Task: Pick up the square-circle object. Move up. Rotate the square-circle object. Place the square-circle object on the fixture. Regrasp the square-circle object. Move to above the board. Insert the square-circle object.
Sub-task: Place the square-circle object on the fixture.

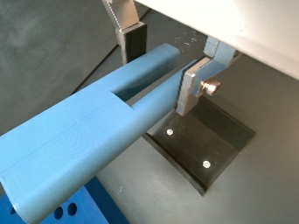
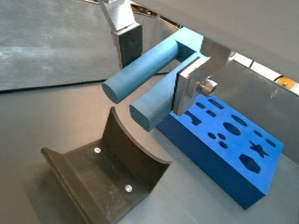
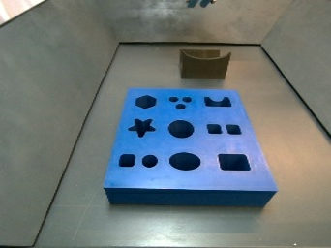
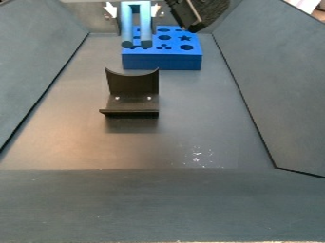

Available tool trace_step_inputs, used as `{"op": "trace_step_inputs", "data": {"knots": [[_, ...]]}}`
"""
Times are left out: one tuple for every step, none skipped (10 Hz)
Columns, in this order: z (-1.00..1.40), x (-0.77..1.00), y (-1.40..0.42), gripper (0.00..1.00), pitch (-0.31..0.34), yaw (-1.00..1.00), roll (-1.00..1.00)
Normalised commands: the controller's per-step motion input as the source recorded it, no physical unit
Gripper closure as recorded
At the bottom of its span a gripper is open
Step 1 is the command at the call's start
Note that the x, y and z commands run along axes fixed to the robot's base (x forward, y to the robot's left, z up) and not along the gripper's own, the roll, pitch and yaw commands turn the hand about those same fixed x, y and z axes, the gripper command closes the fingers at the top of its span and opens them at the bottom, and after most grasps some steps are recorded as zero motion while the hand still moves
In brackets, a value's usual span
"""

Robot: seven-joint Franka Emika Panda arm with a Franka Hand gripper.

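Gripper [image 2: 158,63] clamped on square-circle object [image 2: 152,72], seemingly raised between fixture [image 2: 111,171] and board [image 2: 228,144].

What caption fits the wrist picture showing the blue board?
Gripper holds the square-circle object above the fixture, beside the board.

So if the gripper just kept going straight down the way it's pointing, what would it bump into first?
Probably the fixture. The gripper, shut on the square-circle object, hangs above it in a wrist view, the board beside. Depth is unclear.
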Motion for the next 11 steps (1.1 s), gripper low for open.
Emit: {"op": "trace_step_inputs", "data": {"knots": [[-0.01, 0.27, 0.04, 1.0, 0.094, -0.05, -0.17], [-0.01, 0.21, 0.04, 1.0, 0.1, -0.04, -0.17], [-1.0, 0.16, 0.07, 1.0, -0.006, -0.13, -1.0], [-1.0, 0.15, 0.08, 1.0, -0.007, -0.13, -1.0], [-1.0, 0.16, 0.09, 1.0, 0.011, -0.14, -1.0], [-1.0, 0.17, 0.09, 1.0, 0.029, -0.13, -1.0], [-1.0, 0.18, 0.1, 1.0, 0.038, -0.13, -1.0], [-1.0, 0.2, 0.11, 1.0, 0.044, -0.14, -0.98], [-1.0, 0.2, 0.11, 1.0, 0.042, -0.13, -0.82], [-1.0, 0.22, 0.12, 1.0, 0.041, -0.12, -0.61], [-1.0, 0.23, 0.13, 1.0, 0.043, -0.11, -0.46]]}}
